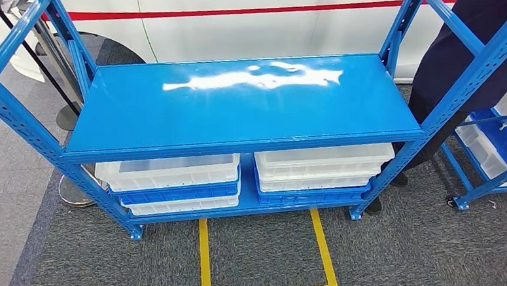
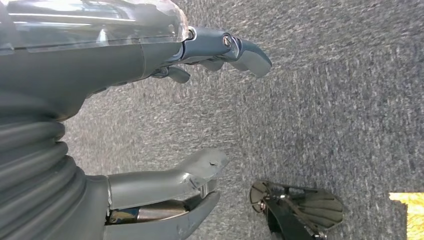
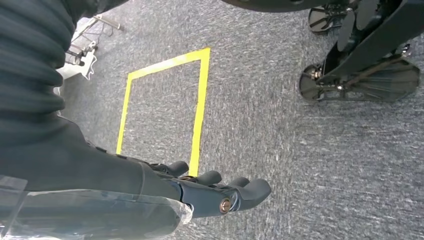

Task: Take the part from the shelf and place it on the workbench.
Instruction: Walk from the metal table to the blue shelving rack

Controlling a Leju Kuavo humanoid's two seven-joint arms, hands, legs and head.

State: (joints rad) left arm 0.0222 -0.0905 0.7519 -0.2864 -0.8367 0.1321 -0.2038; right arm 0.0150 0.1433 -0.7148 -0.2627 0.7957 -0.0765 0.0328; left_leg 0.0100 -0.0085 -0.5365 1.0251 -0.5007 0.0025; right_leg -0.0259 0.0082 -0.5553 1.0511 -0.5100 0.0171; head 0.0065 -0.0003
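A blue metal shelf rack stands in front of me in the head view, its glossy top board reflecting light. On its lower level sit stacked white bins with blue bins between them. My left hand hangs over grey carpet with its thumb and fingers spread apart and nothing between them. My right hand also hangs above the carpet, its fingers stretched out and holding nothing.
A person in dark trousers stands at the rack's right end. A second blue rack with white bins stands further right. A white car with a red stripe is behind. Yellow floor tape marks a rectangle on the carpet.
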